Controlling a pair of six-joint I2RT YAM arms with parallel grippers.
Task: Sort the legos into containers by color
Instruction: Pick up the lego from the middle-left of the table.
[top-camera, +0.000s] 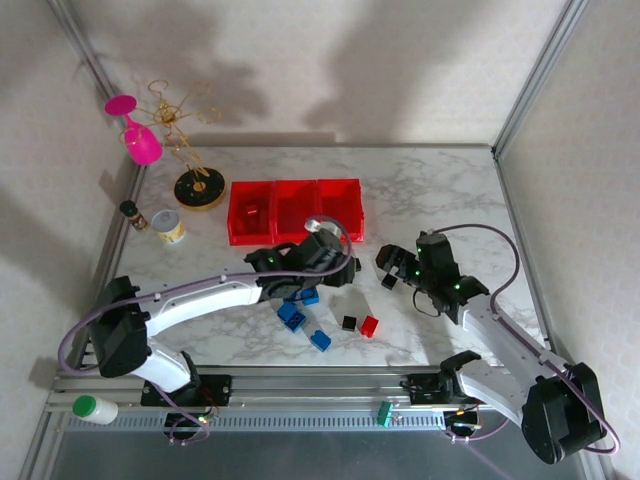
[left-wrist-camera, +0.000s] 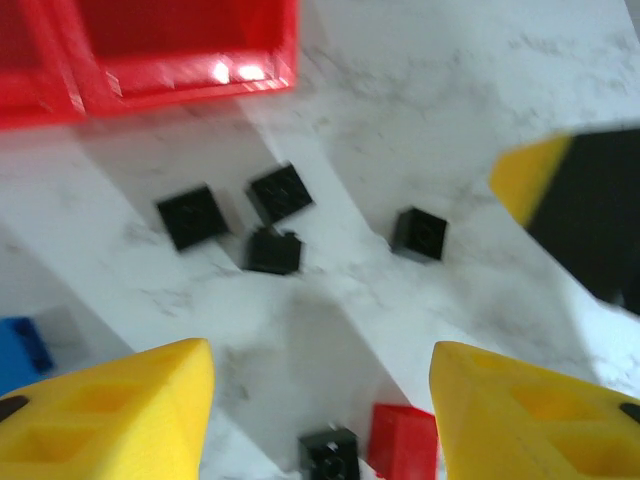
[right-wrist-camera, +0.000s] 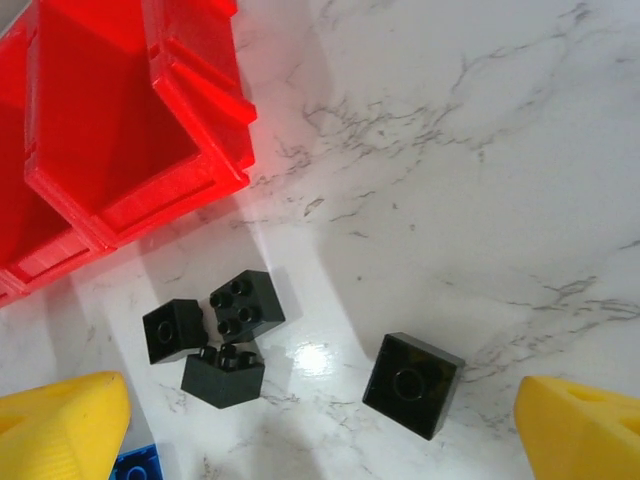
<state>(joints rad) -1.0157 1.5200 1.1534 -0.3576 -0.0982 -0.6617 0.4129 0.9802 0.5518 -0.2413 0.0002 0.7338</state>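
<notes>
The left arm (top-camera: 200, 298) lay stretched low from its near-left base toward the middle, its left gripper (left-wrist-camera: 320, 395) pointing down with yellow fingers (left-wrist-camera: 110, 410) parted and nothing between them. The right arm (top-camera: 500, 335) (elbow bent, base at the near right) angled far and left, and the right gripper (right-wrist-camera: 320, 430) stood wide open, empty.

Left gripper (left-wrist-camera: 320, 360) hung over legos (left-wrist-camera: 273, 252)
Jaws stood apart: 4 black ones ahead, 1 black brick (left-wrist-camera: 328, 455) and 1 red brick (left-wrist-camera: 403, 440) between its fingers (left-wrist-camera: 110, 410), containers (left-wrist-camera: 150, 80) farther ahead.
</notes>
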